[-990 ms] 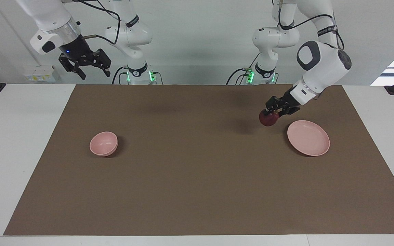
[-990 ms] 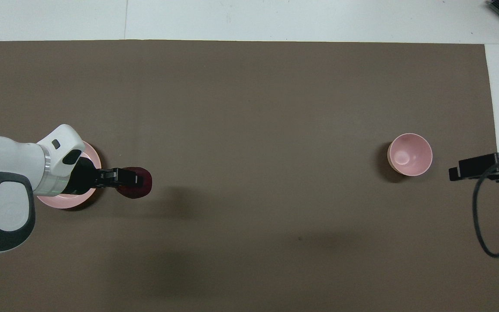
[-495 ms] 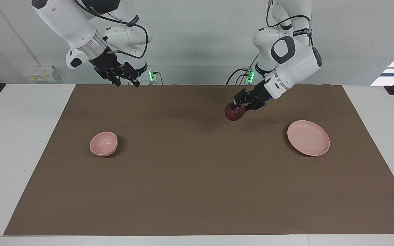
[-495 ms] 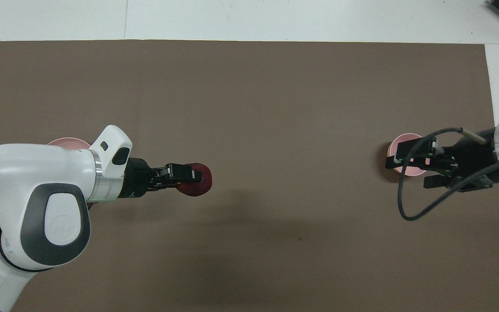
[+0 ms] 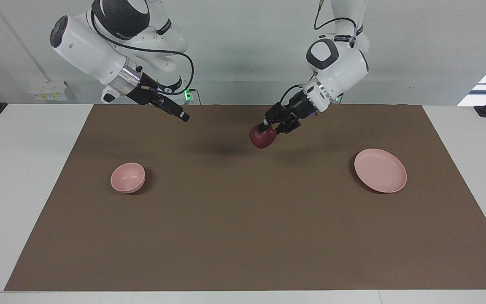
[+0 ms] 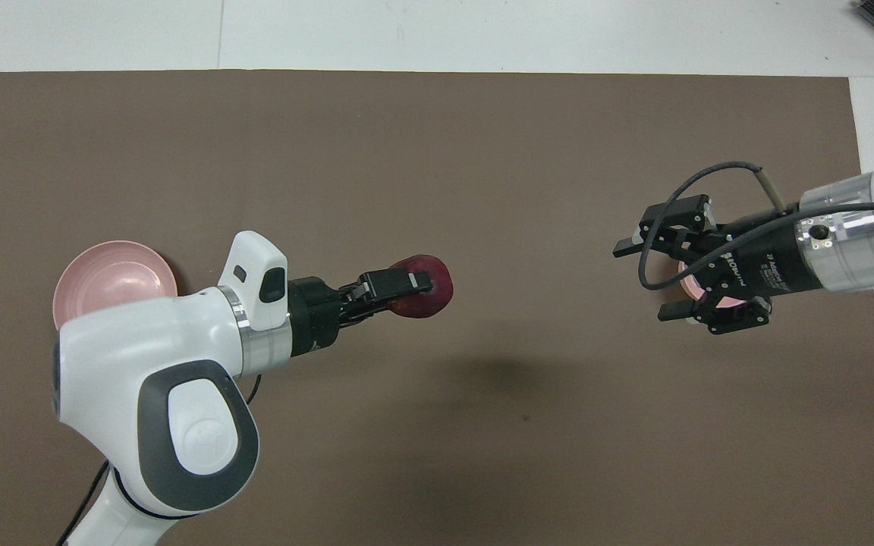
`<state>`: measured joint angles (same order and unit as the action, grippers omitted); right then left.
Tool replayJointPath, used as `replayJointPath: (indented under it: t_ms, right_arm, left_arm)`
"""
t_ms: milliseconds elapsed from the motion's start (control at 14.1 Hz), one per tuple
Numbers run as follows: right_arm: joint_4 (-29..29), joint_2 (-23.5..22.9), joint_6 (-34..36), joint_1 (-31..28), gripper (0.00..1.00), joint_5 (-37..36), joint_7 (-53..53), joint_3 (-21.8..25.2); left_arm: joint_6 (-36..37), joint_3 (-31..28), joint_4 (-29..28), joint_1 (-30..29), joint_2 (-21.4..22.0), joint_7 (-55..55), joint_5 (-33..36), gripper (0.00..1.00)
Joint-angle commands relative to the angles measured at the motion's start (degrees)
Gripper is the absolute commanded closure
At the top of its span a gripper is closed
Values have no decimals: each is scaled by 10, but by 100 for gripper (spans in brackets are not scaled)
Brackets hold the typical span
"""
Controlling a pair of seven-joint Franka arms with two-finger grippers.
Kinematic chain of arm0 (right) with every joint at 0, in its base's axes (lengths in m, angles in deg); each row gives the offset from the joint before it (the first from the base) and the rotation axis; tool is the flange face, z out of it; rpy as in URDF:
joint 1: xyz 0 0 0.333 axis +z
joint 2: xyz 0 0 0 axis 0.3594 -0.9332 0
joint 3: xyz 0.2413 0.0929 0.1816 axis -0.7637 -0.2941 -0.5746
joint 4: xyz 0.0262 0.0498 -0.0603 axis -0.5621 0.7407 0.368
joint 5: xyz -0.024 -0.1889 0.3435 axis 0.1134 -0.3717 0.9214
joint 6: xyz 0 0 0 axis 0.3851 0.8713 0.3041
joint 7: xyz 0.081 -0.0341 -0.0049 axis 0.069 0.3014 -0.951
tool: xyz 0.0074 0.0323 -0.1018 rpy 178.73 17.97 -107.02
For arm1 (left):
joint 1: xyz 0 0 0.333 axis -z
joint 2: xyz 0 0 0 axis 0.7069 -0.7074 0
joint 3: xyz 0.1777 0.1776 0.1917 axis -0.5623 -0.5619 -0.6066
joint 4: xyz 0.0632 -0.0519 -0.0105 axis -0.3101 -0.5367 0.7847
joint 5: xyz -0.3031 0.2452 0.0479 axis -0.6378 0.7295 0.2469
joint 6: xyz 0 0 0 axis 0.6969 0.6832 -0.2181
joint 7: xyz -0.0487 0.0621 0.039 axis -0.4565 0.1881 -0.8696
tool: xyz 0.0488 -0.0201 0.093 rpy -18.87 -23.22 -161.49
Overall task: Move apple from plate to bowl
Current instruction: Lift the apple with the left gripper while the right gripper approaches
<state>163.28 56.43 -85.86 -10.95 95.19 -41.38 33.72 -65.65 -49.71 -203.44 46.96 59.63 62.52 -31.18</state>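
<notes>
Left gripper (image 5: 267, 128) (image 6: 418, 282): fingers clamped on the apple (image 5: 263, 137) (image 6: 423, 287), which hangs in the air below the fingertips, over the bare middle of the mat, toward the left arm's end from centre. Arm comes in tilted, wrist high, fingers angled down toward the middle of the table.

Right gripper (image 5: 184, 118) (image 6: 638, 279): fingers spread wide, nothing between them. Raised over the mat; in the overhead view it covers most of the bowl (image 5: 128, 177) (image 6: 702, 290), but the facing view shows it high up and well clear of the bowl.

Count: one apple, one bowl, one plate (image 5: 380, 170) (image 6: 114, 282), two arms, two grippers.

Surface: brown mat (image 5: 243, 236) (image 6: 437, 167) over most of a white table (image 5: 19, 177) (image 6: 482, 34). Pale wall at the robots' end; green lights at both arm bases.

Apple relative to the rest: off the plate, well apart from it, in the air. Plate sits bare at the left arm's end of the mat. Bowl sits at the right arm's end, upright, nothing visible in it in the facing view. Apple lies between the two, closer to the plate than to the bowl, and between the two grippers
</notes>
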Motion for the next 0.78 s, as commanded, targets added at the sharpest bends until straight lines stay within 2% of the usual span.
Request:
replayJointPath:
  t_ms: [0,283,424,707]
  right_arm:
    - [4,-23,-12,-4,0,53,38,-2]
    - [2,-55,-25,19,0,110,69,-2]
    - [2,-62,-41,38,0,134,103,-2]
    - [-5,-73,-44,49,0,172,130,-2]
  left_arm:
    - [-33,18,18,2,1,8,-48,100]
    - [-163,76,48,1,-17,8,-91,100]
    - [-199,100,53,1,-20,8,-92,100]
    - [-218,120,54,1,-21,8,-99,100]
